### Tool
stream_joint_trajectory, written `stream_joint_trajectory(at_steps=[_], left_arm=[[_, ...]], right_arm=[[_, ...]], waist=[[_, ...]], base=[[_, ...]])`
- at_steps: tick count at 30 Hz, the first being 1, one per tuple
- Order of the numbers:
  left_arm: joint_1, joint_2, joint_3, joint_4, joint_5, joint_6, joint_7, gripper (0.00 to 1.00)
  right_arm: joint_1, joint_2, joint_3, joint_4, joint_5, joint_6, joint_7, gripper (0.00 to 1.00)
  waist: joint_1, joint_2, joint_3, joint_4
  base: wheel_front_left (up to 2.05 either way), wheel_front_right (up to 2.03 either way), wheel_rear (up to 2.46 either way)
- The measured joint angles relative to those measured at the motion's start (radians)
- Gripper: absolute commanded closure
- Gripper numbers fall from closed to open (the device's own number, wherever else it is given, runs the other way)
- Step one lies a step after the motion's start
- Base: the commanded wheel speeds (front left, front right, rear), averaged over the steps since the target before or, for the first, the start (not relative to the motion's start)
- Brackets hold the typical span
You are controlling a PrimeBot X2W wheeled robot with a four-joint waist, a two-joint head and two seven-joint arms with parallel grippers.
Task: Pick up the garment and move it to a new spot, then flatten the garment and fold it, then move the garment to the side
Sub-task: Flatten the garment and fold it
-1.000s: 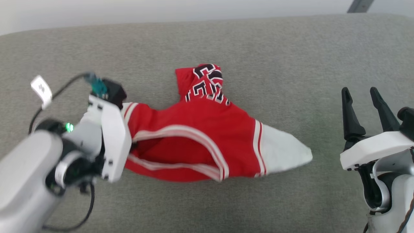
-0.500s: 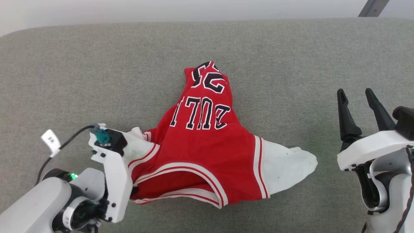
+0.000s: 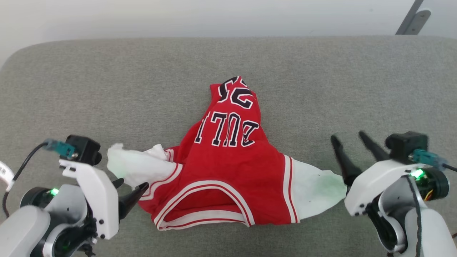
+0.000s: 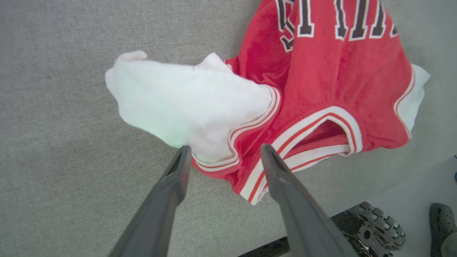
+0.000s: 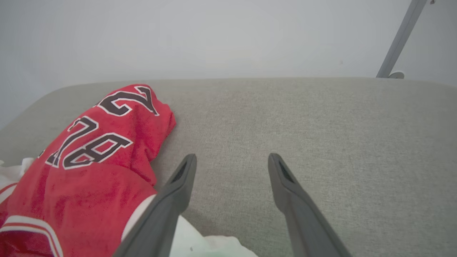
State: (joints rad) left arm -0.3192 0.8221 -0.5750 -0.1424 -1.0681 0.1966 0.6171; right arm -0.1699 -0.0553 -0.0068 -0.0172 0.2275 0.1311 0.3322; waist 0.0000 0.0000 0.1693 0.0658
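Red jersey (image 3: 232,167) looks light and limp, best pinched at its white sleeve ends (image 3: 314,187). Left gripper (image 3: 131,185) and right gripper (image 3: 348,136) stand open, empty.

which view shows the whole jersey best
The head view: the whole garment lies in frame, both white sleeve ends, striped trim and lettering showing. The left wrist view gives one white sleeve and the trim up close, lettering cut off at the top. The right wrist view gives a low, slanted look at the lettered part.

Head camera: overhead, facing down, mid-range. Wrist cameras: close behind left claw (image 4: 225,147), right claw (image 5: 232,156). Shared: red soft jersey garment (image 3: 228,167) between claws.
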Motion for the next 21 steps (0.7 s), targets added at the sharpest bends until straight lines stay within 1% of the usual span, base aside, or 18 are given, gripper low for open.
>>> stream_joint_trajectory(at_steps=[5, 10, 11, 16, 21], left_arm=[[0.063, 0.013, 0.035, -0.026, 0.005, -0.004, -0.103, 0.0], [0.112, 0.015, 0.091, -0.033, 0.032, -0.016, -0.261, 0.0], [0.112, 0.015, 0.091, -0.033, 0.032, -0.016, -0.261, 0.0], [0.167, 0.011, 0.151, -0.009, 0.074, -0.034, -0.441, 0.0], [0.222, -0.005, 0.202, 0.033, 0.1, -0.053, -0.61, 0.0]], right_arm=[[0.043, -0.04, 0.033, -0.008, 0.03, 0.0, 0.138, 0.0], [0.068, -0.099, 0.053, -0.011, 0.055, 0.0, 0.278, 0.0], [0.068, -0.099, 0.053, -0.011, 0.055, 0.0, 0.278, 0.0], [0.074, -0.148, 0.076, 0.006, 0.1, 0.0, 0.383, 0.0], [0.05, -0.198, 0.109, 0.059, 0.111, 0.0, 0.416, 0.0]], waist=[[0.0, 0.0, -0.014, 0.015], [0.0, 0.0, -0.025, 0.029], [0.0, 0.0, -0.025, 0.029], [0.0, 0.0, -0.032, 0.049], [0.0, 0.0, -0.029, 0.076]], base=[[0.0, 0.0, 0.0], [0.0, 0.0, 0.0], [0.0, 0.0, 0.0], [0.0, 0.0, 0.0], [0.0, 0.0, 0.0]])
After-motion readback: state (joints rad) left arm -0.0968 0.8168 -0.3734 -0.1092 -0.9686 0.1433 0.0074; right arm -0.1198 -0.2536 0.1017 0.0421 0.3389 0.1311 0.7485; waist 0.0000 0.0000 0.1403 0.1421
